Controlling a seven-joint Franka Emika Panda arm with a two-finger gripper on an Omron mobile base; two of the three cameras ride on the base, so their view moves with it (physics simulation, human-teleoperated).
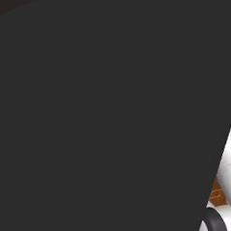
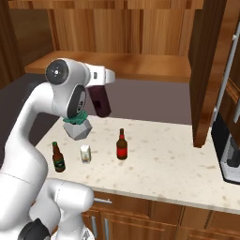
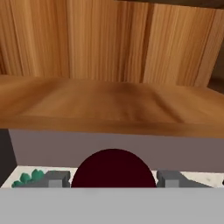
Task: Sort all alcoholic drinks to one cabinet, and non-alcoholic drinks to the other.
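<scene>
My gripper (image 2: 99,93) is shut on the wide dark purple bottle (image 2: 100,102) and holds it in the air above the counter, in front of the open cabinet shelf (image 2: 122,65). In the hand view the bottle's rounded dark top (image 3: 113,168) sits between the fingertips (image 3: 59,179), facing the wooden shelf (image 3: 109,109). Two brown beer bottles stand on the counter, one at the left (image 2: 58,157) and one in the middle (image 2: 122,145). The small white carton (image 2: 85,153) stands between them.
A green plant in a grey faceted pot (image 2: 77,126) stands behind the carton. An open wooden cabinet door (image 2: 206,70) hangs at the right, above a dark appliance (image 2: 229,150). A dark panel (image 1: 103,118) covers most of the left base view.
</scene>
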